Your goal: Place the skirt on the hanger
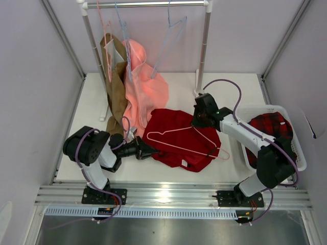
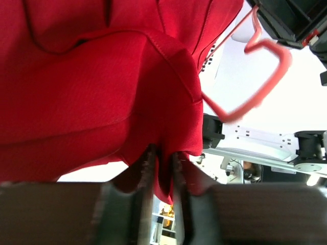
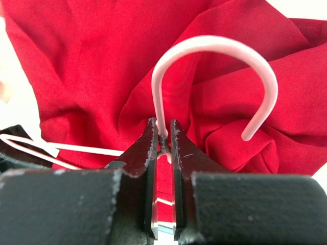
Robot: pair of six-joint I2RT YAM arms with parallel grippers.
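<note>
Just then, my L pincer (image 2: 162, 155) was clenched on the skirt (image 1: 173, 120) edge; R pincer (image 3: 163, 130) gripped the hanger (image 3: 214, 43) neck. Hanger lay atop skirt on table (image 1: 235, 87), long axis L–R btwn my arms.

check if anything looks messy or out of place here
The red skirt lies crumpled on the table, with the pink hanger lying on top of it, not through it. The right gripper pinches the hanger's neck; the left gripper pinches a skirt edge. A salmon garment sags from the rail onto the table.
</note>
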